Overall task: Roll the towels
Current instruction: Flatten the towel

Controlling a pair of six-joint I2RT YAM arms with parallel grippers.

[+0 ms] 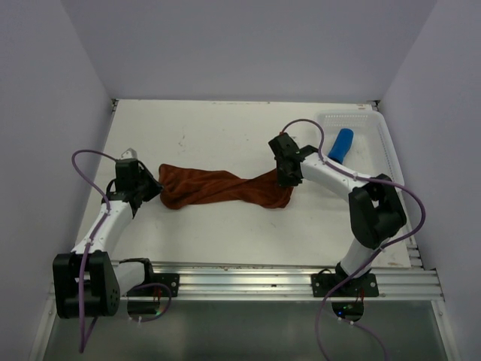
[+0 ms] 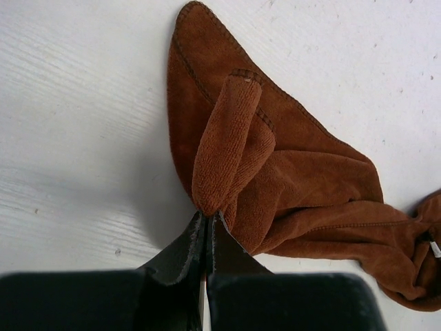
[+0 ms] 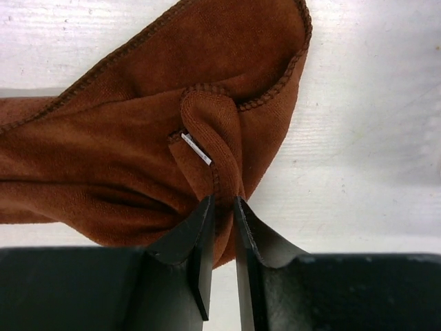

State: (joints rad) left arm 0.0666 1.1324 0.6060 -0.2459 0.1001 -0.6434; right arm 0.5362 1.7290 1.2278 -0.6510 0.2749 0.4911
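Observation:
The long rust-brown towel [image 1: 218, 188] lies twisted across the middle of the table, stretched between my two grippers. My left gripper [image 1: 156, 189] is shut on a bunched fold at its left end [image 2: 227, 145], jaws pressed together at the cloth [image 2: 208, 215]. At the right end, my right gripper [image 1: 288, 180] pinches a hemmed fold [image 3: 213, 131] between its narrow jaws [image 3: 224, 201], beside a small white tag [image 3: 196, 148]. The blue towel [image 1: 342, 145] sits rolled up in the basket at the back right, away from both grippers.
A white mesh basket [image 1: 353, 118] stands at the table's back right corner. Grey walls enclose the table on three sides. A metal rail [image 1: 248, 282] with both arm bases runs along the near edge.

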